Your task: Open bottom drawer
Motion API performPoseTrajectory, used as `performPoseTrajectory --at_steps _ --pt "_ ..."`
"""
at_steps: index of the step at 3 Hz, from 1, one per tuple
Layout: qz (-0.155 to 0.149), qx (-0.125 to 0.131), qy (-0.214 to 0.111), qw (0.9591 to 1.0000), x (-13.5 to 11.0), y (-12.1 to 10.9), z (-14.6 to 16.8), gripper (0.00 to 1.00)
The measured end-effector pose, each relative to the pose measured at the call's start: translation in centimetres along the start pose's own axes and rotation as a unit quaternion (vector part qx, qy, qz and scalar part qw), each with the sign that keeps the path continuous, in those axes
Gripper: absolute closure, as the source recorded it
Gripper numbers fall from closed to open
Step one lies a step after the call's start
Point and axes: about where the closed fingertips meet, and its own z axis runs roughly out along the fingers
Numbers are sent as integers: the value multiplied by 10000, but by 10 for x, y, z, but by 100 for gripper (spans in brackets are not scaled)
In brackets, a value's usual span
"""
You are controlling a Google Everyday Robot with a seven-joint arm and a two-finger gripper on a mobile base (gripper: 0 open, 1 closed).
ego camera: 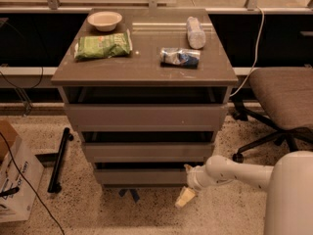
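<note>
A grey-brown cabinet (142, 70) has three drawers stacked in its front. The bottom drawer (142, 176) is the lowest one, just above the floor, with a plain flat front and no handle. A dark gap shows above its front panel. My gripper (187, 182) is on the end of my white arm (234, 173), which reaches in from the right. It is at the right end of the bottom drawer's front, level with the panel.
On the cabinet top lie a bowl (104, 19), a green bag (102, 45), a plastic bottle (195, 32) and a blue-silver can (180, 57). An office chair (286, 97) stands at the right. A cardboard box (14, 185) and a black bar (58, 158) are on the floor at the left.
</note>
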Motion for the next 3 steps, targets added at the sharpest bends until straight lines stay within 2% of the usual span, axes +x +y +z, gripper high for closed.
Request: performPoseTrajectory --at_steps 2,3 --pt "266 33 -206 9994 10 -8 45 0" --pt "420 63 -259 9988 18 -24 76 0"
